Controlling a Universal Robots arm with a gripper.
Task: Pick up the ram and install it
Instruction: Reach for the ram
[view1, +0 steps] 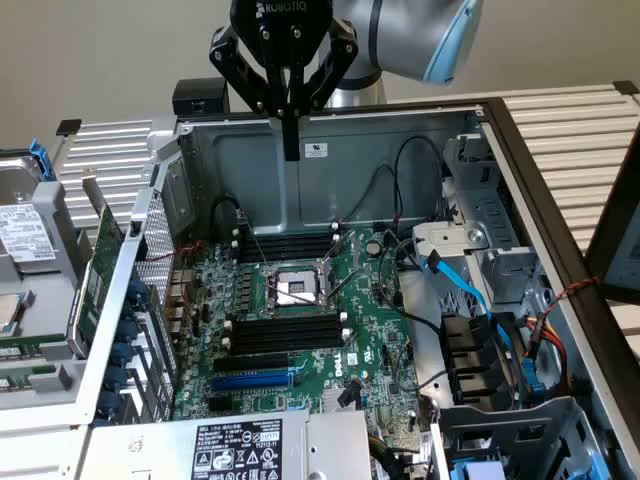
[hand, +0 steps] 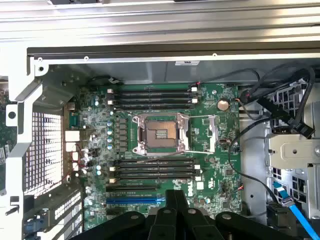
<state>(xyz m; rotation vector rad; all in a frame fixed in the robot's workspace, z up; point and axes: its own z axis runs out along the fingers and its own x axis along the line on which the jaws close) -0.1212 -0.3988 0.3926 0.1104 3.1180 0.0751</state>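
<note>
My gripper (view1: 291, 145) hangs shut above the open computer case (view1: 400, 140), with nothing between its fingers (hand: 176, 202). Below it lies the green motherboard (view1: 370, 330) with black memory slots on both sides of the CPU socket (view1: 295, 288): a far bank (view1: 285, 245) and a near bank (view1: 285, 335). The wrist view looks straight down on these banks (hand: 150, 95) (hand: 152, 170), and all the slots look bare. Two narrow green strips (view1: 35, 347) lie outside the case at the exterior view's left; I cannot tell whether either is the ram.
A broad green expansion card (view1: 97, 275) leans against the case's perforated side wall. A hard drive (view1: 25, 235) sits on the tray beside it. Black and blue cables (view1: 470, 290) and drive bays crowd the exterior view's right. A labelled power supply (view1: 235, 448) spans the front.
</note>
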